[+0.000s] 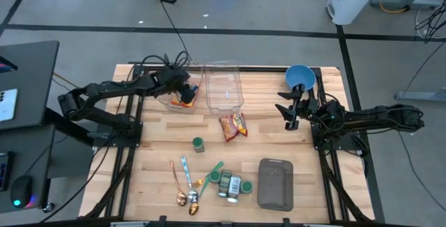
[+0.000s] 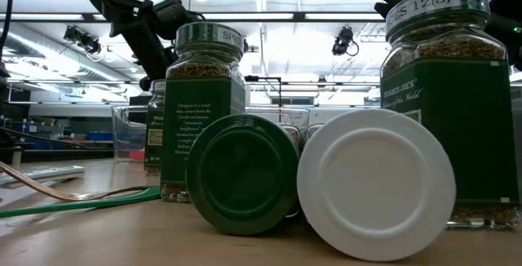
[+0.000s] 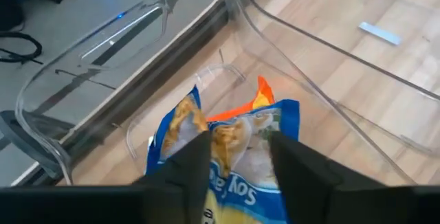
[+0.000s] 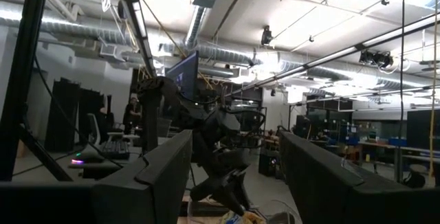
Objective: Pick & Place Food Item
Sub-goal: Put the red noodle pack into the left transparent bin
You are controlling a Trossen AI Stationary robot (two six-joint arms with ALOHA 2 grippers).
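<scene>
Your left gripper (image 1: 183,93) sits over the small clear container (image 1: 169,103) at the table's (image 1: 160,150) far left, and the blue-and-orange snack bag (image 3: 227,138) lies inside that container, between the two dark fingers (image 3: 189,162). In the left wrist view the jaws stand apart on either side of the bag; whether the pads touch the wrapper cannot be told. I judge the step in hand to be the release. Let the jaws part fully, then lift straight up so the fingers do not drag the bag over the rim or tip the light container. The container's open clear lid lies just beside it; keep your exit clear of its wall. A red snack bag (image 1: 233,125) lies on the table nearer the middle, untouched. Your right gripper (image 1: 290,110) waits near the blue bowl (image 1: 300,76), jaws released and holding nothing.
</scene>
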